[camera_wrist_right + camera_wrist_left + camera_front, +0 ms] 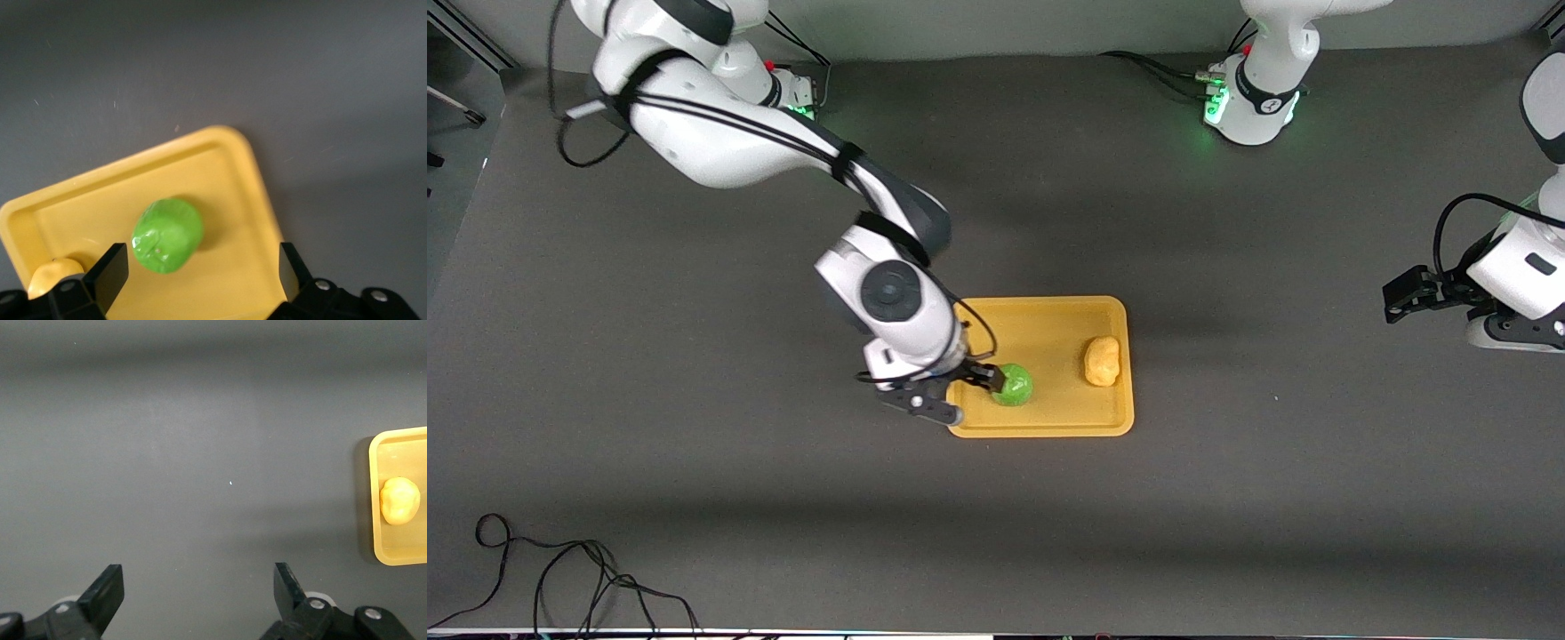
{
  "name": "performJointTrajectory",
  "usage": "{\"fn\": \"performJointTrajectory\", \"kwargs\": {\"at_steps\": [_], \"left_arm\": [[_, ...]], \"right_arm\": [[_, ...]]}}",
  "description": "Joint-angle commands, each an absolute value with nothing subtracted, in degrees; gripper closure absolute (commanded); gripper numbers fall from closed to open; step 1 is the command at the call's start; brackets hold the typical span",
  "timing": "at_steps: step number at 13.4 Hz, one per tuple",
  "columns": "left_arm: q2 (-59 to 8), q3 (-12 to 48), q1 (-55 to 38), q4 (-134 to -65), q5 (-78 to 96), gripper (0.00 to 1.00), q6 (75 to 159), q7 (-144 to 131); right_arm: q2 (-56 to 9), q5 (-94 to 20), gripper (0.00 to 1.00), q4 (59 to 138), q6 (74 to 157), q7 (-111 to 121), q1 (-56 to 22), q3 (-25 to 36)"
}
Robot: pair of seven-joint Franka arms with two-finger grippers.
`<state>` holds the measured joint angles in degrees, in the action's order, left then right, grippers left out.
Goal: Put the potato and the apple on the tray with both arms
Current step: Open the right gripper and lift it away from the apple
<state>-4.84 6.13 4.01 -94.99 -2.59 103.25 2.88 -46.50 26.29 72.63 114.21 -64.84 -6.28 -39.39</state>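
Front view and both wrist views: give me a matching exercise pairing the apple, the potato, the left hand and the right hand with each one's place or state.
Things:
1. apple
2. potato
3. left hand
4. right hand

Places or states:
A. open, over bare table toward the left arm's end
B. yellow-tan, on the tray, at its end toward the left arm
C. open, over the apple
D. green, on the tray, at its end toward the right arm

Pairs: 1-D, 2-B, 3-A, 4-C

left arm [1516, 267] cut off at front view's edge; potato [53, 275] in full view there.
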Motion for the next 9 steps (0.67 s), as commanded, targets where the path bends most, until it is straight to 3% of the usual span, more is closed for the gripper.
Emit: {"fn": "performJointTrajectory", "kwargs": {"at_steps": [1, 3, 6, 9], "left_arm": [[-5.35, 5.80, 3.69, -96.07, -2.55, 0.00, 105.29, 4.04], [-5.28, 5.89, 3.96, -94.92, -2.37, 0.00, 104.33, 4.65], [-5.54, 5.89, 4.22, -95.01, -2.20, 0.00, 104.50, 4.75], [-5.63, 5.89, 4.13, -95.01, -2.29, 0.00, 104.33, 4.75]], "right_arm": [[-37.47, 20.50, 0.00, 75.76, 107.08, -54.10, 0.16, -40.70], [-32.37, 15.32, 0.00, 75.68, 100.06, -40.85, 3.59, -38.08], [-21.75, 4.95, 0.00, 79.25, 95.90, -25.28, 2.73, -22.82], [-14.44, 4.04, 0.00, 85.33, 96.33, -17.42, 2.64, -14.26]]}}
